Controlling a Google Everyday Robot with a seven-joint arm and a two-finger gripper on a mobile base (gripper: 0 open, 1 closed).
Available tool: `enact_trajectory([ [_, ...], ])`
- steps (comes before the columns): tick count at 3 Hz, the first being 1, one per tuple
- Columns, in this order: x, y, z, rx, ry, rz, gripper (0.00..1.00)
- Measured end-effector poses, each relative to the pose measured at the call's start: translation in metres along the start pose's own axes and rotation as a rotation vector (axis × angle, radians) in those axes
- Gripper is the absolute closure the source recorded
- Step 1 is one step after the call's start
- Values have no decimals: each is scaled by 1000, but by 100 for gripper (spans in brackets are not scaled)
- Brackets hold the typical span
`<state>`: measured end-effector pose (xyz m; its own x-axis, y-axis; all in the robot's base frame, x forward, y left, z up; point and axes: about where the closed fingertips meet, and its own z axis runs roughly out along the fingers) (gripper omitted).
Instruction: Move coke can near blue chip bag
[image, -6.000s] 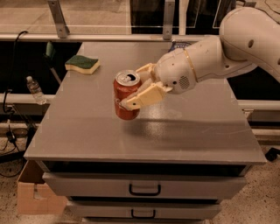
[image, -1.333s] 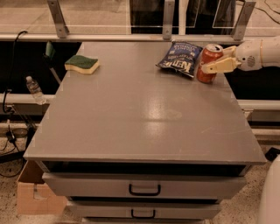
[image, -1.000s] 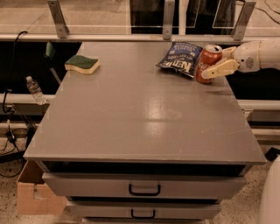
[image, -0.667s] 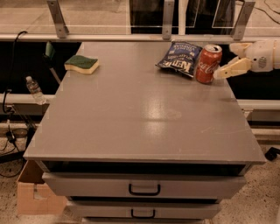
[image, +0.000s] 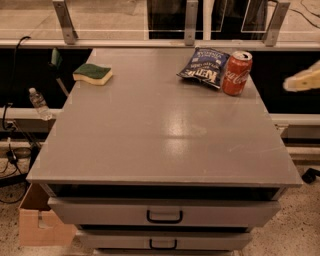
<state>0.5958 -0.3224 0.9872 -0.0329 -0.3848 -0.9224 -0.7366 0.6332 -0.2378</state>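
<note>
The red coke can (image: 237, 73) stands upright on the grey table (image: 165, 130) at the far right, touching or just beside the right edge of the blue chip bag (image: 204, 67). The bag lies flat with white lettering up. My gripper (image: 303, 81) is off the table's right side, at the right edge of the view, well clear of the can. Only a pale finger (image: 304, 81) shows, and it holds nothing.
A green-and-yellow sponge (image: 92, 74) lies at the table's far left. Drawers with dark handles (image: 164, 216) sit under the tabletop. A metal rail (image: 165, 44) runs behind the table. A plastic bottle (image: 39, 103) and a cardboard box (image: 41, 222) are at the left.
The gripper has let go of the coke can and drawn away to the right, off the table. The can stays standing next to the blue chip bag.
</note>
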Motion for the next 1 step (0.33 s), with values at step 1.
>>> enact_trajectory([
  [1,-41,52,-45,15,-1,-54,0],
])
